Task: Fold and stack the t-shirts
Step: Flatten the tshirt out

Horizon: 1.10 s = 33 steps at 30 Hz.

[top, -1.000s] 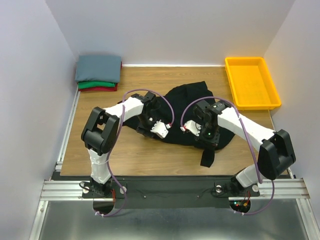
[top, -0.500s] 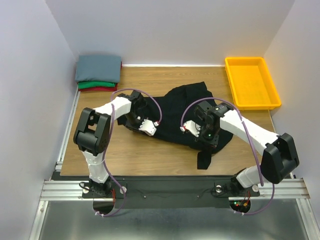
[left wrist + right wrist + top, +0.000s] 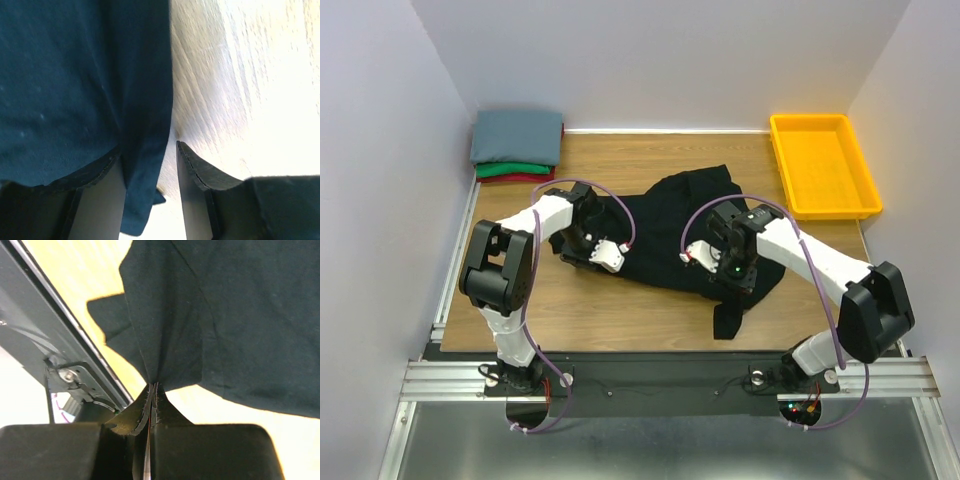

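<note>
A large black t-shirt (image 3: 685, 215) lies rumpled in the middle of the table. My left gripper (image 3: 598, 250) sits at its left edge. In the left wrist view the black t-shirt's hem (image 3: 145, 125) drapes over the left finger and hangs between the parted jaws of the left gripper (image 3: 149, 150), with bare table showing beside the right finger (image 3: 195, 185). My right gripper (image 3: 725, 268) is shut on a pinched fold of the black t-shirt (image 3: 210, 315) at its near right side; the right gripper's (image 3: 155, 385) tips meet on the cloth. Folded grey-blue (image 3: 517, 135), green (image 3: 505, 169) and red (image 3: 525, 179) t-shirts are stacked at the back left.
A yellow plastic bin (image 3: 790, 160) stands at the back right. A strip of the black shirt (image 3: 727, 318) trails toward the table's near edge. The metal rail (image 3: 60, 340) of the table front shows in the right wrist view. White walls close in left, right and back.
My left gripper has slid left along the shirt to its left edge, and the cloth there has spread left. The right gripper has stayed shut on its fold, hardly moving.
</note>
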Available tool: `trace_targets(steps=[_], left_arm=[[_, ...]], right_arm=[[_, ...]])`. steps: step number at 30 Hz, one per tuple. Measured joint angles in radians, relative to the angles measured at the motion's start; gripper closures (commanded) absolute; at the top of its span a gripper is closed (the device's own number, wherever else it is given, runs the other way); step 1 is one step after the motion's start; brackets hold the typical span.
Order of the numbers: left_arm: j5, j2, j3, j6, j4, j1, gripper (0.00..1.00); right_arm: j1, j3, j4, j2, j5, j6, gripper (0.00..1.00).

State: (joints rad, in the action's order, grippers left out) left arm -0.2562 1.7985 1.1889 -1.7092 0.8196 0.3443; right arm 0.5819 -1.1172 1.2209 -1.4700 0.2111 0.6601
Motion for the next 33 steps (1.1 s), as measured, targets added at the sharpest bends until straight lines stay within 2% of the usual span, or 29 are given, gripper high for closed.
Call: trace_targets(steps=[5,11,16,21,27,30,33], left_arm=[[0.003,-0.003,0.0,0.003,0.016,-0.002,0.56],[0.016,-0.003,0.001,0.009,0.027,-0.002,0.73],[0.047,-0.003,0.012,0.025,0.05,-0.012,1.0],[0.042,-0.014,0.118,0.074,0.11,-0.045,1.0],[-0.025,-0.079,0.368,0.179,0.171,-0.092,1.0],[-0.05,-0.134,0.418,0.288,0.113,-0.103,1.0],[-0.034,-0.137,0.454,0.459,-0.054,-0.111,1.0]], right_arm=[[-0.005,0.0,0.003,-0.026,0.017,-0.003,0.99],[-0.005,0.004,0.001,-0.031,0.033,-0.006,0.99],[-0.005,0.036,-0.005,-0.029,0.023,-0.006,1.0],[-0.03,0.047,-0.014,0.01,-0.019,-0.014,0.99],[-0.214,-0.133,-0.028,0.029,-0.066,-0.005,0.99],[-0.299,-0.241,-0.073,0.014,-0.127,0.01,1.0],[-0.355,-0.389,-0.137,-0.069,-0.177,0.024,1.0]])
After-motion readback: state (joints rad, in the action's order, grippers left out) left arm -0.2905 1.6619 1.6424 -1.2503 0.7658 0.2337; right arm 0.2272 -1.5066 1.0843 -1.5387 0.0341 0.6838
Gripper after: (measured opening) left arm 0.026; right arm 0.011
